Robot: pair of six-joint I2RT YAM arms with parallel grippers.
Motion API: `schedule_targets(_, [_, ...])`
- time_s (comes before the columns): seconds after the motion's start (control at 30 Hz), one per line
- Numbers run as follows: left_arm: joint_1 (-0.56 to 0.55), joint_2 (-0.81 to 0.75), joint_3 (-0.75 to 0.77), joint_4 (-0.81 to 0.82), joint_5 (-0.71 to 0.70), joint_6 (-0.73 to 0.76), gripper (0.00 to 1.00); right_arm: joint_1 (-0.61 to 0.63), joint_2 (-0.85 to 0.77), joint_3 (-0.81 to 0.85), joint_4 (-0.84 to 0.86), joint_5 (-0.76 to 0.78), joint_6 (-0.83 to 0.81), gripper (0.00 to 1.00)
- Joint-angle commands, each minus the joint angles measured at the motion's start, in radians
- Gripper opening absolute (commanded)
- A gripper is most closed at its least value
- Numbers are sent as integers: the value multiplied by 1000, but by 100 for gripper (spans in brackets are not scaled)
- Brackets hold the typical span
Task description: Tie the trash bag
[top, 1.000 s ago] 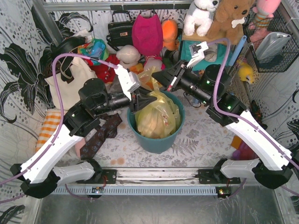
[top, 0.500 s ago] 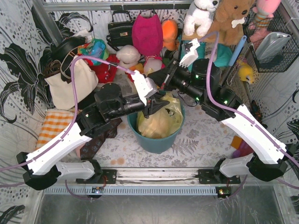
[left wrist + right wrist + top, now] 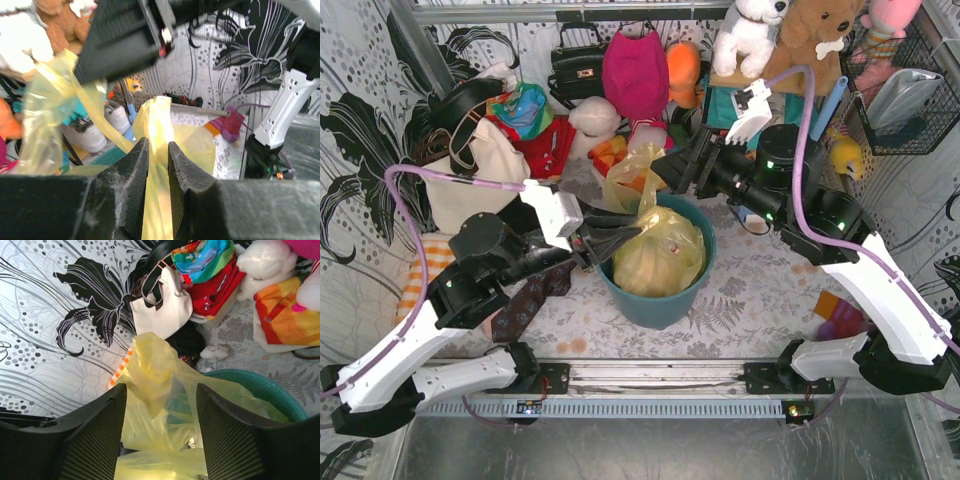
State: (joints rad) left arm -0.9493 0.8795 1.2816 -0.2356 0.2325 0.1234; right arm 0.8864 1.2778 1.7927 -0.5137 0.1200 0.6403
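Note:
The yellow trash bag sits in the teal bin at the table's middle. My left gripper reaches in from the left over the bin's rim, shut on a gathered strip of the bag; the strip runs between its fingers. My right gripper hangs open above the bin's far rim. A loose upright flap of the bag stands between its wide-apart fingers and is not pinched. The same flap rises at the bin's back left.
A cream tote bag and red clothes lie at the back left. Stuffed toys and a black handbag crowd the back. A dark cloth lies left of the bin, a wire basket hangs at the right.
My right gripper has opened and let go of the bag's flap. My left arm has drawn back toward the front, still gripping its strip of the bag.

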Motion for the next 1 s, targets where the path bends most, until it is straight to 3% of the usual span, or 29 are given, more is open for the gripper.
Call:
schedule_targets(0.0, [-5, 1, -55, 37, 52, -28, 30, 6, 17, 113, -123, 46, -76, 61])
schedule_targets(0.17, [-5, 6, -51, 37, 59, -24, 30, 6, 91, 243, -234, 48, -74, 73])
schedule_targets(0.37, [-5, 5, -59, 35, 55, -16, 30, 5, 234, 468, -331, -1, -100, 77])
schedule_targets(0.5, [-5, 0, -60, 37, 52, -15, 30, 5, 325, 639, -417, -18, -133, 63])
schedule_targets(0.63, [-5, 4, -49, 32, 52, -4, 30, 5, 337, 670, -462, -21, -144, 46])
schedule_targets(0.87, [-5, 29, -14, 19, 56, 12, 30, 5, 294, 625, -469, -24, -149, 49])
schedule_targets(0.97, [-5, 53, 9, 17, 65, 18, 30, 6, 284, 625, -471, -25, -149, 25])
